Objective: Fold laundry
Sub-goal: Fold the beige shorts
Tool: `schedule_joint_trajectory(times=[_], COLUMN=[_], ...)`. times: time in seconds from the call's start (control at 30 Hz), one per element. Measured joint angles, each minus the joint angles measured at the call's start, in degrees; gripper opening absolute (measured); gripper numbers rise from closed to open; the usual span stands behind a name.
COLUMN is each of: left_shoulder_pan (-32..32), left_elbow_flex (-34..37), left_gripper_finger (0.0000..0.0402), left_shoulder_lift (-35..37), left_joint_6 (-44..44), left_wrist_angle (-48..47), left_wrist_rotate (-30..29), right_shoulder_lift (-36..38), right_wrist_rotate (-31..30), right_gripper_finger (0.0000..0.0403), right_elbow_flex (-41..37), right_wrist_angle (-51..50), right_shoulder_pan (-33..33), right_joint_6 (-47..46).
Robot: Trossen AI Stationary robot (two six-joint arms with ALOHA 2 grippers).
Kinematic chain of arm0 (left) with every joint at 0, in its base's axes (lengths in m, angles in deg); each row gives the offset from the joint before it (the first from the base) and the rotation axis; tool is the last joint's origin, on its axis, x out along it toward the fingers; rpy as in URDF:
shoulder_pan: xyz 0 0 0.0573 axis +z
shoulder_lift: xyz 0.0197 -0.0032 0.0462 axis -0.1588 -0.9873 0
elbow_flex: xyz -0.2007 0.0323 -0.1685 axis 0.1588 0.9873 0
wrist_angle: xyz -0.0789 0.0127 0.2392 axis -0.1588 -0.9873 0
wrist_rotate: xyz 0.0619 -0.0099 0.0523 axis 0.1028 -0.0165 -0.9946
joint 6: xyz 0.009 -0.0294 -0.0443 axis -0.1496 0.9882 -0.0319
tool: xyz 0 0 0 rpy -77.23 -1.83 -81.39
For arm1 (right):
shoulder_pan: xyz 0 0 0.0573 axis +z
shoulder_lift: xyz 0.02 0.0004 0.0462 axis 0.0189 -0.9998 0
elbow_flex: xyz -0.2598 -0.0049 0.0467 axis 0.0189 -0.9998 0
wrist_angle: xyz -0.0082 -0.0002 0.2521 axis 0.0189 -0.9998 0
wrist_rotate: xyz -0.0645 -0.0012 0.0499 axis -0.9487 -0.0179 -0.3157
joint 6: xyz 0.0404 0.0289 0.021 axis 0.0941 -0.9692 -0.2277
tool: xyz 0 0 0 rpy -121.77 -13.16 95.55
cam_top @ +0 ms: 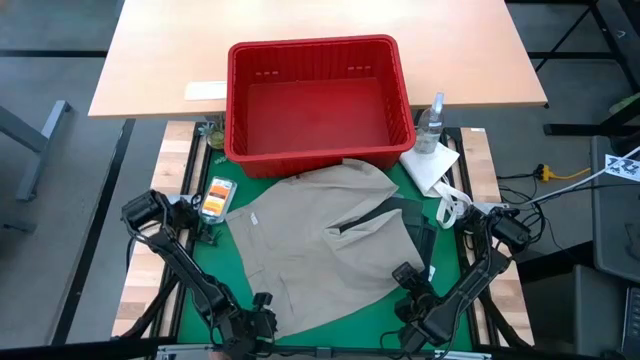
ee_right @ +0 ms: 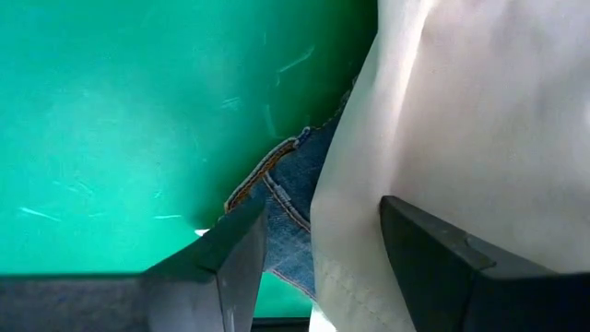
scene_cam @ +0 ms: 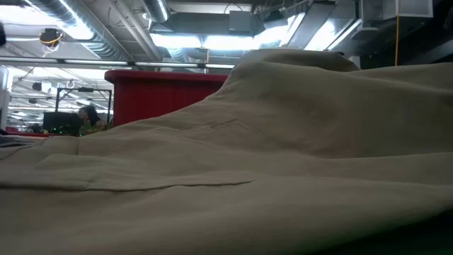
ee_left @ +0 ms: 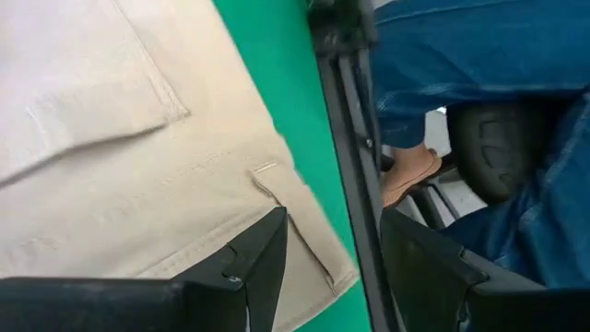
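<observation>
Beige khaki piece [cam_top: 310, 240] lies spread over the middle of the green desk [cam_top: 415, 185], with blue denim [ee_right: 281, 198] peeking from under its edge. Both end effectors, left [cam_top: 255, 325] and right [cam_top: 412, 305], hover open and empty at the desk's front edge. A pinch might catch both layers, spoiling the fold.

Bright overhead light — soft blur up close

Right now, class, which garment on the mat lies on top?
The beige khaki piece: spread widest, it covers the dark olive one and denim.
</observation>
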Motion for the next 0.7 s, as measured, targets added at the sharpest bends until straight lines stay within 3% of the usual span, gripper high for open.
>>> schedule_joint_trajectory(times=[0.27, 0.7], left_shoulder_pan=[-0.02, -0.11], left_elbow_flex=[0.02, -0.31], left_gripper_finger=[0.0168, 0.0164], left_shoulder_lift=[-4.55, -5.07], left_joint_6=[0.44, 1.57], left_wrist_angle=[1.55, -3.04], left_wrist_rotate=[0.31, 0.76], right_shoulder_lift=[0.02, 0.02], right_wrist_rotate=[0.01, 0.02], right_gripper_finger=[0.0214, 0.0214], right_elbow_flex=[0.00, 0.00], right_wrist_angle=[0.00, -0.05], right_shoulder_pan=[0.00, 0.00], right_joint_6=[0.00, 0.00])
